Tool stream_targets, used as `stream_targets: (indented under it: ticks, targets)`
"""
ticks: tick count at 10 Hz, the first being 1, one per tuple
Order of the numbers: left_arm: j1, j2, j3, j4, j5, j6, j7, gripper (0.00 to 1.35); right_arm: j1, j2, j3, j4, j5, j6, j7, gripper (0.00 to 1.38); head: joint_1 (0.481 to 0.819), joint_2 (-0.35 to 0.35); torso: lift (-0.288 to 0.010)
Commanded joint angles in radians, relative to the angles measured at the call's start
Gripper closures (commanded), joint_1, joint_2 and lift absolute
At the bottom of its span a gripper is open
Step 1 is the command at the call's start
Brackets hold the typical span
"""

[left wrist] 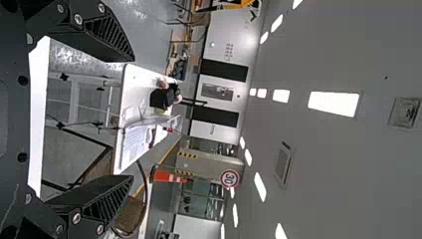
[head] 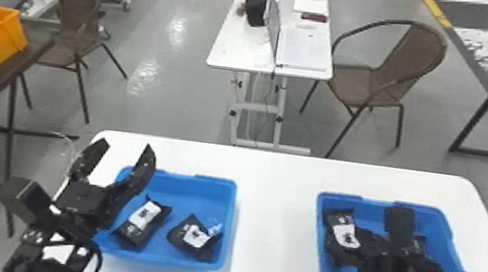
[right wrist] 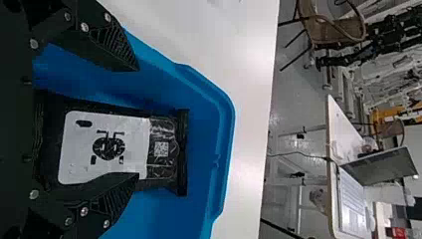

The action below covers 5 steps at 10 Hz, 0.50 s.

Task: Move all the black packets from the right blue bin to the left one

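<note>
The grasp of a black packet from the right blue bin seemed to be the step in hand. The right gripper was placed low in this bin with its two fingers spread; one was apart from the packet, and the other was seen over its edge. No grip could yet be confirmed. For the next move, it was judged that both fingers had to be centred about the packet and closed, so that it could be lifted over the rim and carried to the left blue bin. A slip at the overlapped edge was to be feared.

The left gripper was held empty, with wide-open fingers, beside the left bin. In that bin two packets were found lying apart: one nearer to the left gripper, and another with a rather crumpled form.

The packet under the right gripper was black and glossy, with a large white label, a dark printed figure, a small square code and a flat sealed end.
</note>
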Motion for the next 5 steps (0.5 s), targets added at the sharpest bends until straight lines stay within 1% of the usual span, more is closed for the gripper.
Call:
stream_targets:
  ticks: [1, 2, 3, 4, 5]
  targets:
    - [-0.003, -0.004, 0.0, 0.0, 0.008, 0.001, 0.0, 0.2, -0.021, 0.01, 0.024, 0.048, 0.022, -0.001, 0.0, 0.27, 0.695, 0.084, 0.0]
    - [-0.003, -0.004, 0.0, 0.0, 0.013, -0.001, 0.0, 0.2, -0.02, 0.021, 0.024, 0.051, 0.053, 0.008, 0.0, 0.27, 0.695, 0.095, 0.0]
    - [-0.003, -0.004, 0.0, 0.0, 0.014, 0.001, 0.0, 0.2, -0.017, 0.022, 0.024, 0.046, 0.072, 0.021, -0.002, 0.27, 0.695, 0.104, 0.0]
    - [-0.003, -0.004, 0.002, 0.002, 0.019, 0.008, 0.0, 0.2, -0.004, 0.021, 0.021, 0.02, 0.084, 0.048, -0.02, 0.27, 0.695, 0.107, 0.0]
    - [-0.005, -0.004, 0.0, 0.002, 0.025, 0.016, 0.0, 0.2, 0.033, 0.016, 0.018, -0.061, 0.081, 0.094, -0.048, 0.27, 0.695, 0.106, 0.0]
